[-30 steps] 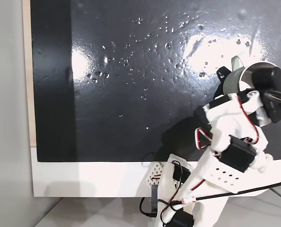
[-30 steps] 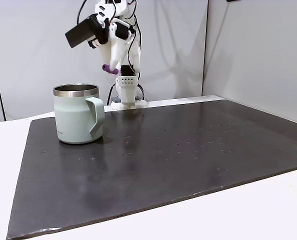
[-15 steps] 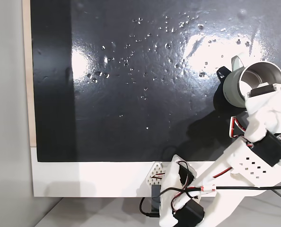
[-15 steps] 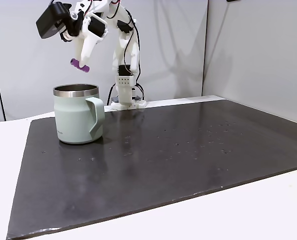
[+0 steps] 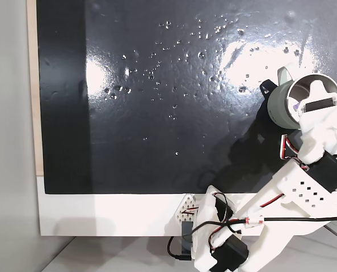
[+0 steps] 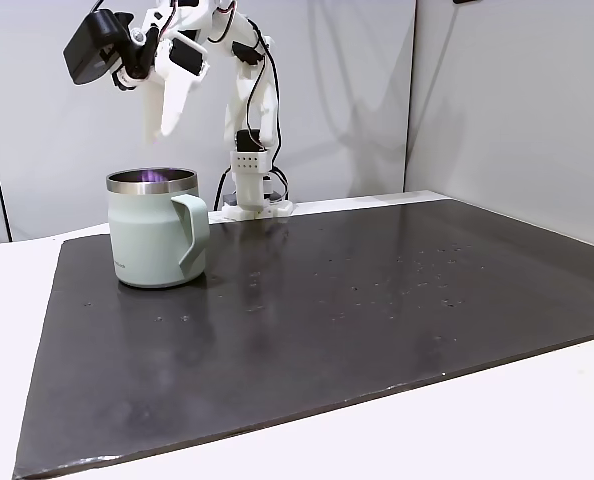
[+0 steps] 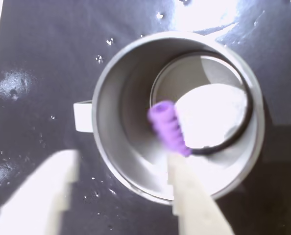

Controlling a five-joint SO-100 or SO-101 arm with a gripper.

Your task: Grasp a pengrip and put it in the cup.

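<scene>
Pengrip (image 7: 168, 128): purple ribbed cylinder inside the mouth of the cup in the wrist view, tilted, its lower end just at the tip of the right-hand finger; whether it touches that finger or the steel wall cannot be told. A purple glint shows inside the rim in both fixed views.
Surface (image 6: 377, 300): white top carrying a large black mat, speckled with small bright spots.
Arm (image 5: 304, 187): white printed links with black motors and red wiring, rising from a base at the mat's edge and bending over the cup.
Cup (image 6: 157, 228): pale grey-green mug, upright on the mat near the arm's base, shiny steel rim and interior, handle to the right in a fixed view (image 5: 282, 102).
Claw (image 7: 121, 161): above the cup, fingers spread apart, one pale finger (image 7: 42, 196) outside the rim at lower left, the other over the opening; it hangs above the rim (image 6: 162, 125).
</scene>
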